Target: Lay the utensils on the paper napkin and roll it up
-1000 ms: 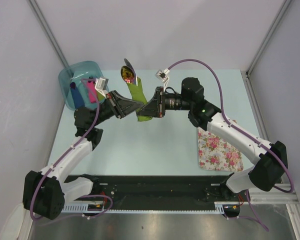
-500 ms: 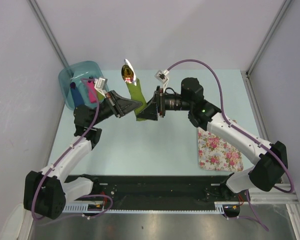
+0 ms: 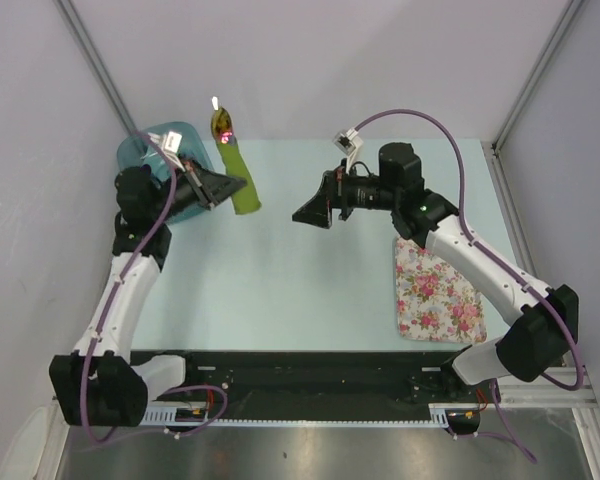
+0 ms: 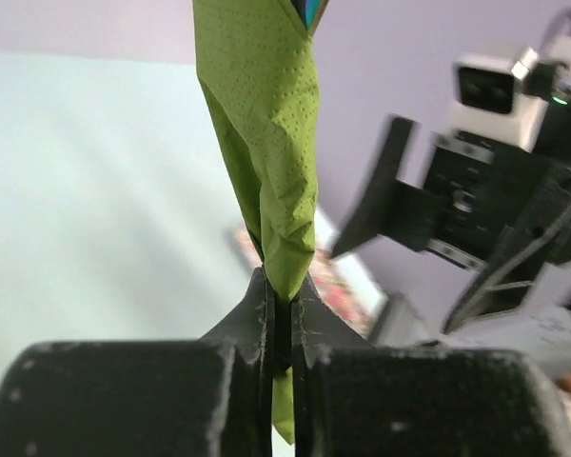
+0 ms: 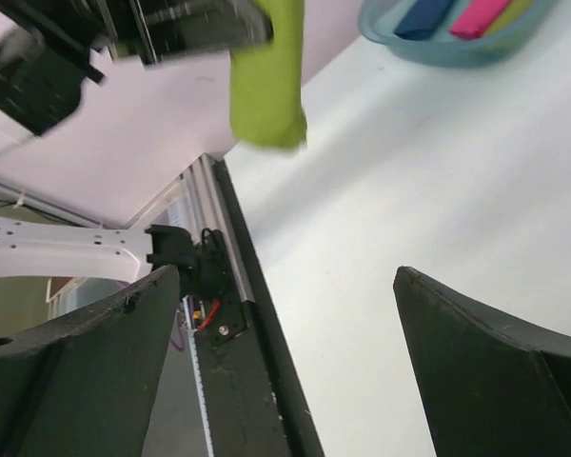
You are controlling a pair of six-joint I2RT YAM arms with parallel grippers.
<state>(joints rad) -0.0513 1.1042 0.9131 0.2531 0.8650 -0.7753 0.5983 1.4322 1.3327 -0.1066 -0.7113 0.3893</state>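
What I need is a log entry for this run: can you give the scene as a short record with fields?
left tool: shut on the rolled green napkin, held up off the table
utensil: head pokes out of the napkin's top
right tool: open, empty, apart from the napkin
basin: holds a blue roll and a pink roll
floral mat: flat on the table, right side
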